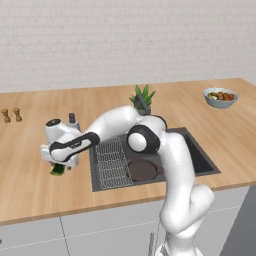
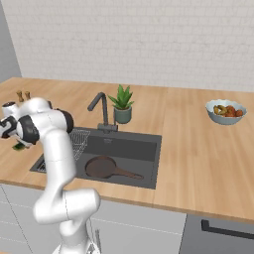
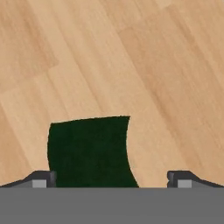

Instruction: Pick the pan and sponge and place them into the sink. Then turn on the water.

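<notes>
The dark brown pan point(image 1: 142, 170) point(image 2: 101, 167) lies flat in the dark grey sink point(image 1: 200, 156) point(image 2: 134, 148), its handle pointing right in the right base view. On the wooden counter left of the sink lies the green sponge point(image 1: 57, 170) point(image 2: 19, 147) point(image 3: 89, 151). My gripper point(image 1: 62, 165) point(image 2: 21, 142) point(image 3: 111, 179) hangs just above it, pointing down and open. In the hand view the sponge sits between the fingertips, nearer the left one point(image 3: 43, 178). No water shows at the faucet point(image 2: 101, 106).
A wire grid rack point(image 1: 112, 162) point(image 2: 79, 139) covers the sink's left side. A potted plant point(image 1: 143, 97) point(image 2: 122, 104) stands behind the sink, a bowl of food point(image 1: 220, 97) point(image 2: 225, 111) at the far right, two small shakers point(image 1: 11, 115) at the far left.
</notes>
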Tool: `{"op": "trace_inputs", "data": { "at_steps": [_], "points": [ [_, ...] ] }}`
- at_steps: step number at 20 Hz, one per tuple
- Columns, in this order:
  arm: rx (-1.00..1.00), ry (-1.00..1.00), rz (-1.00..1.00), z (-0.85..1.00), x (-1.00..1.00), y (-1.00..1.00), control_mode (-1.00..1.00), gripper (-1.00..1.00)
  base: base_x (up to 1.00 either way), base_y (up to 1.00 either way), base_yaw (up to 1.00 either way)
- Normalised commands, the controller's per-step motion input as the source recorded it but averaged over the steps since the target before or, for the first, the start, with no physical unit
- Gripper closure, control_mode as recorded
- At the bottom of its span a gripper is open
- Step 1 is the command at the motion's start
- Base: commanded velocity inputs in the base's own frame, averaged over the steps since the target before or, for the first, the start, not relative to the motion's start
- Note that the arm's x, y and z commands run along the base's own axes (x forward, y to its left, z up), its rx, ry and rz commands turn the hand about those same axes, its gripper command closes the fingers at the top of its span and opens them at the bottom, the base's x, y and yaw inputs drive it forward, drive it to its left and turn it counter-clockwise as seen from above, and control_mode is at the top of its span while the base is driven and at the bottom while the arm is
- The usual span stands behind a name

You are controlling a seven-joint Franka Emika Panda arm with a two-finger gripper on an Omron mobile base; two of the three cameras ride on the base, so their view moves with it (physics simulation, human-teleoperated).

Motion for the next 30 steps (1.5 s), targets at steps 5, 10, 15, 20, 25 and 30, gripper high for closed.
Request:
{"op": "trace_inputs", "data": {
  "at_steps": [5,10,15,20,25,30],
  "points": [
    [0.0,-0.02,0.0,-0.35,0.14,0.19,-1.0,-1.0,0.0,0.0,0.0],
    [0.0,0.0,0.0,-0.45,0.02,0.17,-1.0,1.0,0.0,0.0,0.0],
    [0.0,0.0,0.0,-0.54,0.0,0.12,-1.0,1.0,0.0,0.0,0.0],
    [0.0,-0.03,0.0,-0.23,-0.2,-0.11,-1.0,1.0,0.0,0.0,0.0],
    [0.01,-0.02,-0.06,0.3,-1.0,-0.65,-1.0,1.0,0.0,0.0,0.0],
    [0.03,0.0,-0.04,0.39,-1.0,-0.98,-1.0,1.0,0.0,0.0,0.0]
  ]
}}
